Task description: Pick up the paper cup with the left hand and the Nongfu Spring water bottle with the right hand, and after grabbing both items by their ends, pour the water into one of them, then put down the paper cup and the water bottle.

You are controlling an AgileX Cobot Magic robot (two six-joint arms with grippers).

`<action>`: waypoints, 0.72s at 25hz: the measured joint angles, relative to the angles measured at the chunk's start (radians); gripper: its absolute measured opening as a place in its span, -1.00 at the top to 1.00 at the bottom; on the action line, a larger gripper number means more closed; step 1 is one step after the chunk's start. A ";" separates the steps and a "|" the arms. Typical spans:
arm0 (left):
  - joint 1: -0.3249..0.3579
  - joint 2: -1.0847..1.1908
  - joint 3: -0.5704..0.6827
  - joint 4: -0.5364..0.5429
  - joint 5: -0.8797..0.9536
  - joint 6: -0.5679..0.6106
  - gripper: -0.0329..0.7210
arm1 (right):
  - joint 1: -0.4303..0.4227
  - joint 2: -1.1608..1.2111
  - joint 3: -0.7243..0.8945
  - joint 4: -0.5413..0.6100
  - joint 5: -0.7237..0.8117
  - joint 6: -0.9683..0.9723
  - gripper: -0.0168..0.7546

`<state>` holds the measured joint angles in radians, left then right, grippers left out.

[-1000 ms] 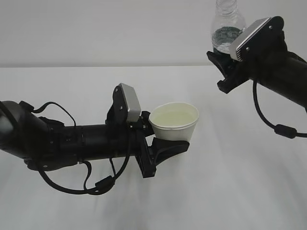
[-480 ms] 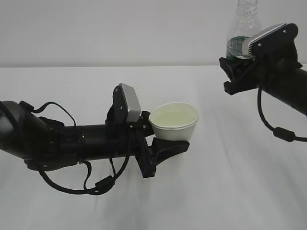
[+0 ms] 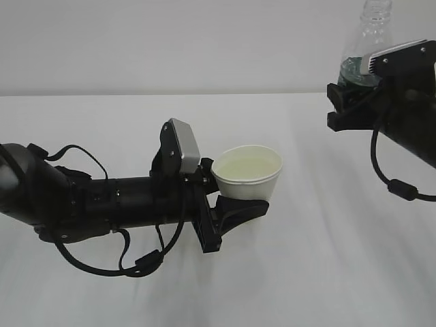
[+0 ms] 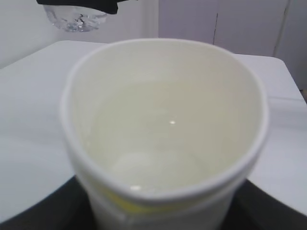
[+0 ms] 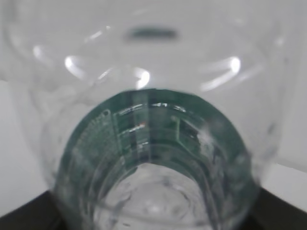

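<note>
Gripping paper cup (image 3: pixel 248 176) in left end effector (image 3: pixel 235 208), right end effector (image 3: pixel 351 102) clasping bottle (image 3: pixel 371 30)

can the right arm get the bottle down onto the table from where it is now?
Probably yes. The right end effector holds the bottle upright, off to the right, apart from the cup; the table below it looks bare.

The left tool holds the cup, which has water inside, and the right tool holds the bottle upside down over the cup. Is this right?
Not quite. The bottle stands upright, neck up, off to the side of the cup, as the exterior view shows. The rest holds: the left tool holds the cup, with water inside, and the right tool holds the bottle.
</note>
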<state>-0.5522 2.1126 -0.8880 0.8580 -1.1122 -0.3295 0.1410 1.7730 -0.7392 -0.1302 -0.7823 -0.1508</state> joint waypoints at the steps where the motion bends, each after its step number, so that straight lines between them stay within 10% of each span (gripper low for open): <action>1: 0.000 0.000 0.000 0.000 0.000 0.000 -0.20 | 0.000 0.000 0.002 0.014 0.000 0.001 -0.20; 18: 0.000 0.000 0.000 -0.002 0.002 0.000 -0.20 | 0.000 0.172 0.044 0.111 -0.152 0.001 -0.20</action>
<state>-0.5522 2.1126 -0.8880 0.8565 -1.1104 -0.3295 0.1410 1.9449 -0.6952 -0.0194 -0.9340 -0.1493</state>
